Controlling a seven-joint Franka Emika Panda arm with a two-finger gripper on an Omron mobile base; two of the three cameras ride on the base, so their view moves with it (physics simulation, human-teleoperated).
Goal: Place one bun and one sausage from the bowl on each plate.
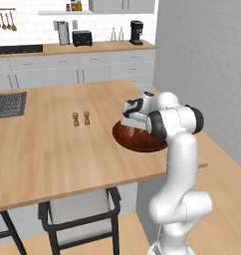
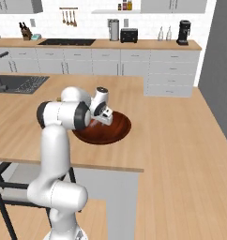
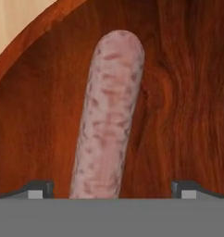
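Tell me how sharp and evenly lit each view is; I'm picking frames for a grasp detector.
Hand view: the sausage looks soft, slightly blurred, mottled, on the bowl whose wood grain stays readable; even light, no glare. Left base view: flat, rendered light, the open gripper low over the bowl, partly hidden by the arm. Right base view: equally flat light, only faint shadows on the counter.

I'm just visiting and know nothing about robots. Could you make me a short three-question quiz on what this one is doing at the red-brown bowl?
1. True or false: the gripper is shut on the sausage.
2. The sausage lies in: A) the sink, B) the bowl, C) a plate.
3. Fill in: two small shakers stand on the ____.

Key: 1. False; the jaws stand wide, one on each side of the sausage. 2. B. 3. Counter.
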